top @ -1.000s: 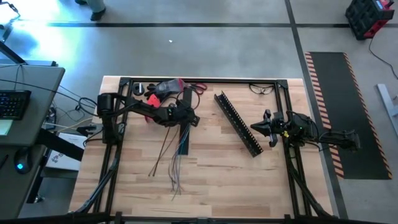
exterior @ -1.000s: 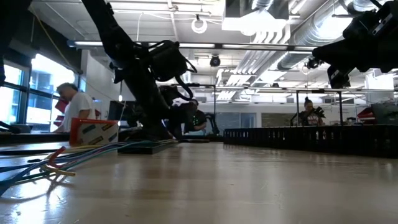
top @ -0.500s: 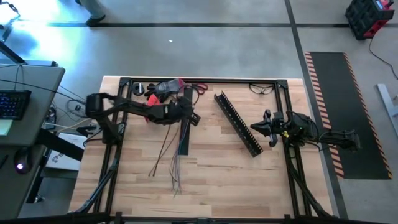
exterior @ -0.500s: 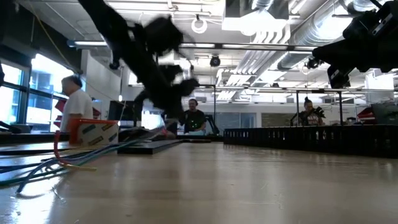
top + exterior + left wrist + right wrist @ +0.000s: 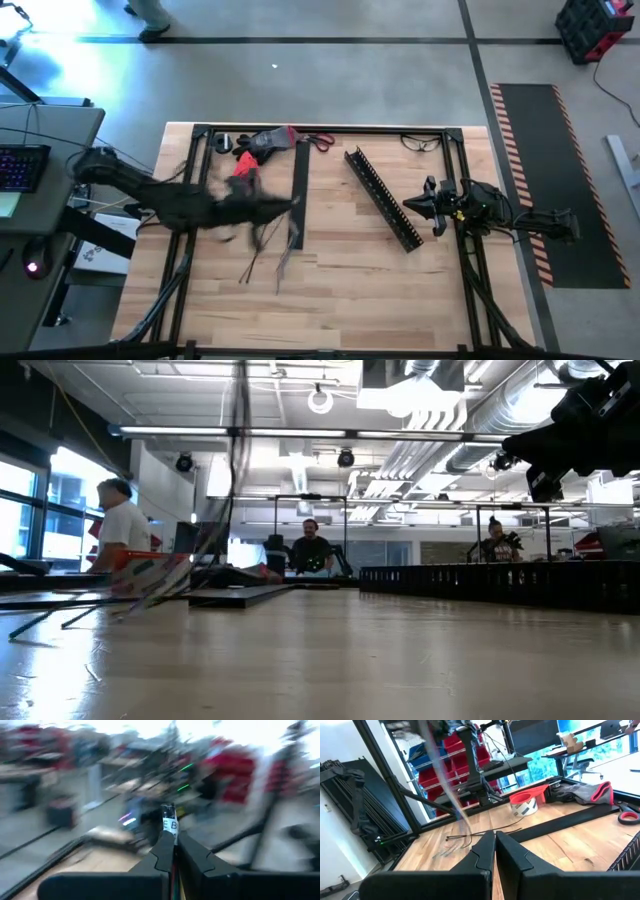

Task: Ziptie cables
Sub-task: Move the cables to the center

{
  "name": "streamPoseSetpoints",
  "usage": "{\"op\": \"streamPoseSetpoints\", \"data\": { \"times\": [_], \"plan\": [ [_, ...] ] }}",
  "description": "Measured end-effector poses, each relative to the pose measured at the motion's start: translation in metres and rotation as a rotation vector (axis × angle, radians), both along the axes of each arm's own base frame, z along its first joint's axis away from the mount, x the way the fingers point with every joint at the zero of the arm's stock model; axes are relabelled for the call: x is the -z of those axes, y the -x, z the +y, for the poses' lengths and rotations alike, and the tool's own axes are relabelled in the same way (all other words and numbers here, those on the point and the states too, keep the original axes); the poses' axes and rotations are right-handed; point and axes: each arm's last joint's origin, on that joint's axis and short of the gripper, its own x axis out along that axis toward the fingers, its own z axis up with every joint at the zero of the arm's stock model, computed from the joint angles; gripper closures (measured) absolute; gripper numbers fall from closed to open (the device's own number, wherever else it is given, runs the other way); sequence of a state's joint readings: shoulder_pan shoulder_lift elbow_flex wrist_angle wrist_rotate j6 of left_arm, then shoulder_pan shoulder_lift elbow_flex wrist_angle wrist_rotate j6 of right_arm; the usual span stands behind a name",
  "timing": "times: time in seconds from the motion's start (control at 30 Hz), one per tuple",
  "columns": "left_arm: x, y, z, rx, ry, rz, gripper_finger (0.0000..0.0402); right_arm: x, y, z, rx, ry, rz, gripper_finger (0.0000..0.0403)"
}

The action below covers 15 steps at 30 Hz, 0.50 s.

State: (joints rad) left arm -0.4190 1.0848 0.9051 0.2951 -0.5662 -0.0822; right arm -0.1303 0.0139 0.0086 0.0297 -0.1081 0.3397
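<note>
The cables (image 5: 262, 240) are a bunch of thin mixed-colour wires at the table's left middle. They show blurred in the low view (image 5: 235, 480) and in the right wrist view (image 5: 445, 780). My left gripper (image 5: 280, 206) is up above the table, about level, and shut on them (image 5: 174, 845). Their free ends (image 5: 60, 622) trail down to the tabletop. My right gripper (image 5: 412, 206) waits shut (image 5: 494, 842) at the table's right, beside the slotted channel, holding nothing. My left gripper pinches the cable bunch between its two fingers, close to a white printed label (image 5: 170, 824) that sticks out just past the fingertips. The fingers lie about level. The rest of the bunch hangs below and behind them, with its free ends near the table.
A long black slotted channel (image 5: 383, 198) lies slanting right of centre, and a flat black strip (image 5: 297, 190) lies beside the cables. At the far edge are a tape roll (image 5: 525, 802), a grey and red glove (image 5: 268, 140), scissors (image 5: 318, 140) and glasses (image 5: 420, 143). People stand beyond the table (image 5: 122, 525).
My left gripper has shut on the cables, then swung quickly up and toward the table's left edge, tipping from pointing down to about level. The held end of the bunch has been lifted off the table. The free ends have swung and dragged after it.
</note>
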Motion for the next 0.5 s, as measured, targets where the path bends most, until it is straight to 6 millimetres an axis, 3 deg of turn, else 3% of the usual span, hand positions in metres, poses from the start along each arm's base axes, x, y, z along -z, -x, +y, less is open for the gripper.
{"op": "streamPoseSetpoints", "data": {
  "times": [0.23, 0.37, 0.5],
  "plan": [
    [-0.040, 0.063, -0.050, 0.233, -0.125, -0.279, 0.0401, 0.000, 0.000, 0.000, 0.000, 0.000, 0.000, 0.0402],
    [-0.051, 0.092, -0.062, 0.198, -0.186, -0.331, 0.0401, 0.000, 0.000, 0.000, 0.000, 0.000, 0.000, 0.0402],
    [-0.057, 0.110, -0.064, 0.103, -0.183, -0.257, 0.0401, 0.000, 0.000, 0.000, 0.000, 0.000, 0.000, 0.0402]
  ]
}}
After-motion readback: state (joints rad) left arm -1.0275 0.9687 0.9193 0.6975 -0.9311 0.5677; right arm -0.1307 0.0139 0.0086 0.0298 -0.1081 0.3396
